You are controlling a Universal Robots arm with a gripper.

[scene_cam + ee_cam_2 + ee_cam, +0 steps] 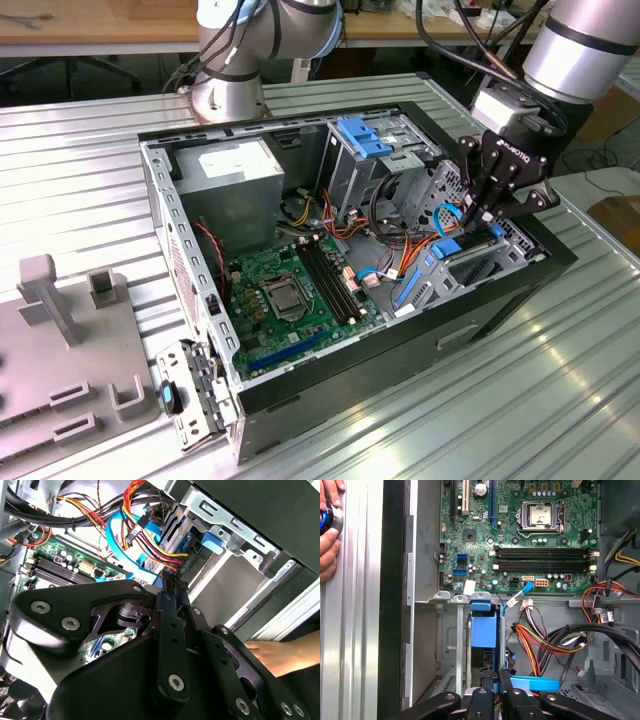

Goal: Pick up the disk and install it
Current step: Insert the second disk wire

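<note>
The black end effector (478, 222) is closed on the blue-framed disk (483, 630). It holds the disk on edge inside the open metal case (200, 300) on the ribbed bench (560, 400).

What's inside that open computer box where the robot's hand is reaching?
Inside the computer case sit a green motherboard, a grey power supply, coloured cables and a blue-tabbed drive bay. The hand covers whatever lies directly beneath it.
</note>
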